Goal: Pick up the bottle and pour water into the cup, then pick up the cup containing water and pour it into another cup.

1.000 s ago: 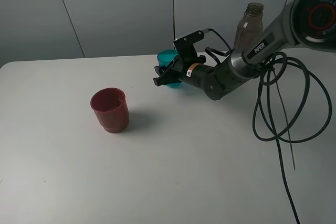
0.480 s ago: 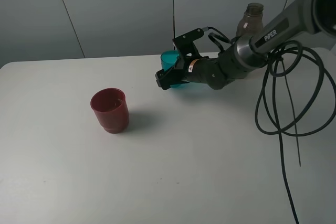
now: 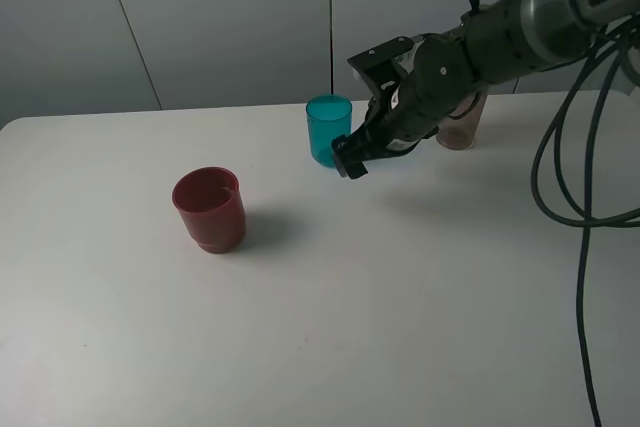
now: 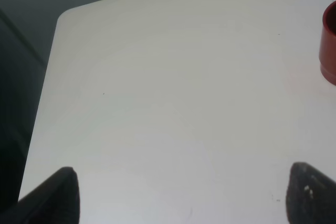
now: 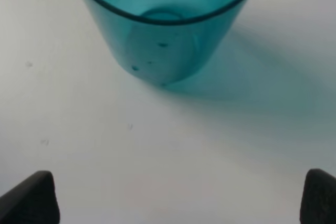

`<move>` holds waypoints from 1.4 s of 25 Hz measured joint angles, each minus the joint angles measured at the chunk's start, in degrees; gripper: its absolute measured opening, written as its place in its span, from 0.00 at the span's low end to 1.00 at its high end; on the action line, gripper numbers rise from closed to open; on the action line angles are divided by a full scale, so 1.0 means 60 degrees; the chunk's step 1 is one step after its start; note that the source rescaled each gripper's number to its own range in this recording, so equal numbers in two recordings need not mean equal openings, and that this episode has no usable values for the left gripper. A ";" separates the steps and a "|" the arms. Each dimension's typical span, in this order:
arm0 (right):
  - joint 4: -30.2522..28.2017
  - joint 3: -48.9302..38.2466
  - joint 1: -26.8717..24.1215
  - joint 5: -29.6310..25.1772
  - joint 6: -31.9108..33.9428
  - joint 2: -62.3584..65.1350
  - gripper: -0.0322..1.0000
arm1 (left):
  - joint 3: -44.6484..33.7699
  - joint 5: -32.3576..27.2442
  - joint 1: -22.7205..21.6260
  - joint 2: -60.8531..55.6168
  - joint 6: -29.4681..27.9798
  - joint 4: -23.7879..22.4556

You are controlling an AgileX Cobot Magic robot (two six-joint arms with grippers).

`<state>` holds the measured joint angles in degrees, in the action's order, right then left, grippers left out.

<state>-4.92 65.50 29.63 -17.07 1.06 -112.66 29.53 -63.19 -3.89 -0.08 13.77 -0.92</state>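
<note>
Seen from the high camera, the white tabletop (image 3: 300, 327) is carrying three vessels, described here from left to right. The red cup (image 3: 210, 209) is standing upright and alone toward the left, its mouth open upward; whether it is holding any liquid cannot be told. The teal cup (image 3: 328, 130) is standing upright near the far middle of the tabletop, well apart from the red cup and free of any grasp. The right gripper (image 3: 352, 155) is hanging just beside the teal cup on its right, and the right arm is reaching in from the upper right edge with black cables looping beside it. The bottle (image 3: 462, 125) is standing behind that arm, so that only its lower body is showing. In the right wrist view the teal cup (image 5: 165, 22) is sitting ahead of the right gripper (image 5: 178, 203), and the two dark fingers (image 5: 31, 200) are spread wide at opposite edges with bare tabletop (image 5: 157, 156) between them; small droplets are clinging to the cup's wall. In the left wrist view the left gripper (image 4: 184, 195) is hovering over bare tabletop (image 4: 173, 98), its fingers (image 4: 58, 195) likewise spread wide and holding nothing, while a sliver of the red cup (image 4: 329, 43) is showing at one edge.
</note>
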 joint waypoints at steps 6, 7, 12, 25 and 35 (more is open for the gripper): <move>-0.0015 -0.1048 0.0000 -0.1440 0.0000 0.2440 1.00 | 0.0000 0.0000 0.0000 0.0000 0.0000 0.0000; -0.0015 -0.1215 0.0000 -0.1788 0.0000 0.2965 1.00 | 0.0000 0.0000 0.0000 0.0000 0.0000 0.0000; 0.0053 -0.1921 0.0000 -0.3380 0.0000 0.5863 1.00 | 0.0000 0.0000 0.0000 0.0000 0.0000 0.0000; 0.0505 -0.3812 0.0000 -0.6992 0.0000 1.2956 1.00 | 0.0000 0.0000 0.0000 0.0000 0.0000 0.0000; 0.0949 -0.5622 0.0000 -0.7187 0.0158 1.7138 1.00 | 0.0000 0.0000 0.0000 0.0000 0.0000 0.0000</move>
<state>0.78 31.77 29.63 -60.19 2.01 -9.84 29.53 -63.19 -3.89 -0.08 13.77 -0.92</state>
